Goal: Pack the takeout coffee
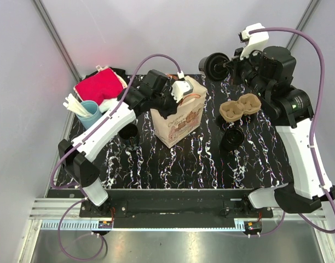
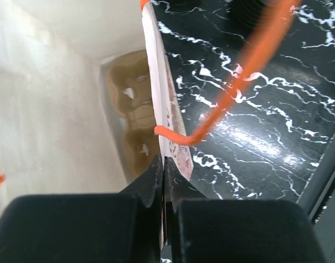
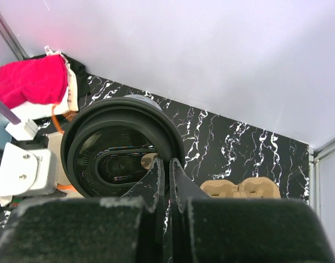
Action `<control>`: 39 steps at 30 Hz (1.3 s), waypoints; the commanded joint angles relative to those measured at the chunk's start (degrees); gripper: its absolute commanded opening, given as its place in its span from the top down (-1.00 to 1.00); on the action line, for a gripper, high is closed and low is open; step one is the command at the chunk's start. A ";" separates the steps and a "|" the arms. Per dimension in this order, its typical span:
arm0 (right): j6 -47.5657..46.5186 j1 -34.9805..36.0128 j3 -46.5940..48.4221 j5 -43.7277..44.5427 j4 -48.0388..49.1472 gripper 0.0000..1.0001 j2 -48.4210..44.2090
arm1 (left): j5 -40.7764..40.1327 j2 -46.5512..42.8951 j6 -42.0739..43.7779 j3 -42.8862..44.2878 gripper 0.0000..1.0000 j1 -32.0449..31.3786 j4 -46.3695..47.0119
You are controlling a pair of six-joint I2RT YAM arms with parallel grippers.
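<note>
Closest to the lens, the left end effector (image 2: 163,164) is pressed together on the top edge of the brown printed paper bag (image 2: 156,82). It's pinching one wall, and the bag's orange cord handle (image 2: 233,93) loops past just above.

Sweeping the black white-veined surface (image 1: 200,164) from the left, first there's a light blue cup stuffed with white sticks (image 1: 90,112), with a red folded cloth (image 1: 99,85) right behind it. Next is a dark cup (image 1: 129,133) half tucked under the left arm. The bag stands upright around the middle.

Right of the bag sits a tan moulded cardboard cup carrier (image 1: 240,107), with a black cup (image 1: 231,138) just in front of it. Up by the back edge, the right end effector (image 3: 166,164) is clamped on the rim of a black lidded coffee cup (image 3: 123,153). The cup is tipped sideways, well apart from the bag.
</note>
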 commanded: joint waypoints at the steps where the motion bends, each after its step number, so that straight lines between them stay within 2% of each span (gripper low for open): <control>1: 4.07 -0.56 -1.86 1.30 3.29 1.00 -1.55 | 1.57 -2.05 -2.76 -0.02 1.00 -1.57 2.70; 10: 10.13 -0.65 -1.69 -3.45 -0.13 1.00 1.26 | 1.57 -3.63 -4.52 -1.25 1.00 -4.56 4.11; 14: 11.20 -0.56 1.20 -8.09 -5.21 1.00 3.63 | 2.18 -4.07 -5.49 -2.05 1.00 -5.00 4.29; 18: 11.90 -0.65 0.07 -11.44 -6.11 1.00 4.68 | 2.54 -4.86 -5.49 -2.13 0.99 -5.27 4.64; 20: 12.17 -0.65 -0.80 -12.84 -6.64 1.00 5.39 | 2.27 -5.21 -5.23 -2.13 0.75 -5.36 4.81; 21: 12.34 -0.65 -1.25 -13.55 -6.73 1.00 5.57 | 2.10 -5.39 -5.23 -2.22 0.48 -5.36 4.90; 23: 12.78 -0.65 -1.60 -15.48 -7.95 1.00 6.70 | 1.84 -5.91 -4.88 -2.31 0.32 -5.36 5.16; 24: 12.87 -0.56 -1.69 -16.10 -8.48 1.00 7.14 | 1.40 -6.18 -4.79 -2.40 -0.18 -5.27 5.34; 25: 12.96 -0.65 -1.69 -16.54 -9.27 1.00 7.67 | 1.13 -6.44 -4.70 -2.48 -0.30 -5.36 5.60; 27: 13.04 -0.65 -1.60 -17.95 -9.98 1.00 8.99 | 0.43 -7.23 -4.35 -2.57 -0.37 -5.27 6.13; 30: 13.57 -0.73 -1.69 -19.53 -10.77 1.00 10.22 | -0.62 -8.81 -4.00 -3.01 -0.68 -5.36 7.36; 31: 13.75 -0.65 -1.86 -19.79 -10.86 1.00 10.49 | -0.89 -9.34 -3.82 -3.27 -0.87 -5.27 8.15; 33: 14.10 -0.56 -2.04 -20.24 -10.77 1.00 10.93 | -2.20 -10.83 -3.65 -4.15 -0.98 -5.18 8.77; 39: 13.92 -0.56 -1.69 -19.97 -10.86 1.00 13.30 | -4.76 -14.61 -1.02 -5.65 -0.98 -4.92 9.30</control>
